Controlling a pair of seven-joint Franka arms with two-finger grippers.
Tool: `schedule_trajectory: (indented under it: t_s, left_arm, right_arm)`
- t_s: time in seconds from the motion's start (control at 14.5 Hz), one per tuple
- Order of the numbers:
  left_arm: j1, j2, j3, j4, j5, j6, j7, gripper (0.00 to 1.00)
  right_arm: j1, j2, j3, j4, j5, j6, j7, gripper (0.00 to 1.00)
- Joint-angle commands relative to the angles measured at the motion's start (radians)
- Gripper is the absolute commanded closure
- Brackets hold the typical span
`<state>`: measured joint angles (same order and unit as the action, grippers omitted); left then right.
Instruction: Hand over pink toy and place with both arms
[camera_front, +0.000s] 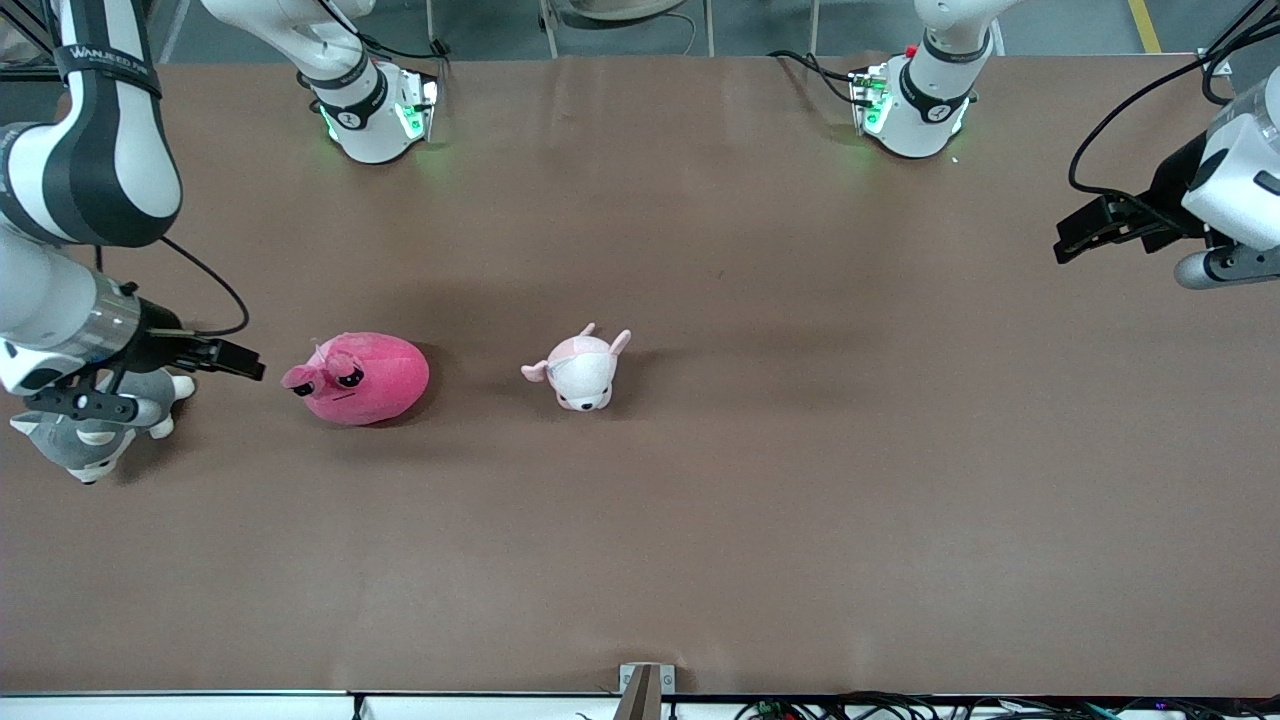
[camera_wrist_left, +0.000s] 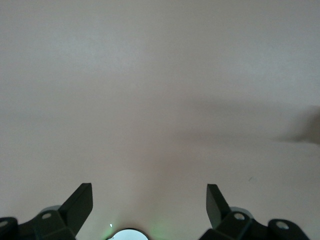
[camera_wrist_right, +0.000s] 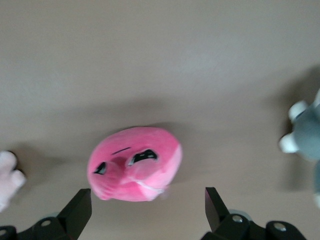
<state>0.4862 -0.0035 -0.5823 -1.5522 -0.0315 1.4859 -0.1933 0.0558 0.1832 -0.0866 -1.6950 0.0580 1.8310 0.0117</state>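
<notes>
Two grippers are seen with fingers spread and nothing between them. The right gripper (camera_front: 240, 358) is held at the right arm's end of the table, with the pink toy (camera_front: 358, 378) well below it, and in its wrist view the toy (camera_wrist_right: 135, 163) is framed ahead of the parted fingers (camera_wrist_right: 77, 210). The left gripper (camera_front: 1075, 238) is kept over the edge at the left arm's end of the table (camera_front: 700, 520), well apart from every toy, and only bare surface is shown ahead of its fingers (camera_wrist_left: 80, 202). The pink toy is found lying on the surface, between a grey plush (camera_front: 95, 430) at the right arm's edge and a small white and pink plush (camera_front: 583, 370) near the middle. This layout is matched both by a toy awaiting pickup and by one already set down, so the stage cannot be settled. Should a grasp be made, a slip is judged likely, since the round, soft body could be squeezed out of the fingers. The grey plush could also be knocked by the right arm, which is partly over it.
</notes>
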Motion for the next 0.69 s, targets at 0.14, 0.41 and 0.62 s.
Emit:
schedule_trajectory:
  t_s: [0.14, 0.41, 0.62]
  left_arm:
    - [0.040, -0.107, 0.005, -0.118, -0.047, 0.083, 0.058, 0.00]
    - [0.037, -0.098, 0.005, -0.098, -0.044, 0.083, 0.060, 0.00]
    - [0.037, -0.082, 0.005, -0.079, -0.044, 0.082, 0.058, 0.00]
  right_arm:
    - [-0.043, -0.004, 0.018, 0.130, -0.082, -0.120, -0.091, 0.00]
    - [-0.045, 0.001, 0.018, 0.153, -0.086, -0.125, -0.088, 0.00]
    - [-0.039, -0.001, 0.018, 0.161, -0.098, -0.130, -0.084, 0.00]
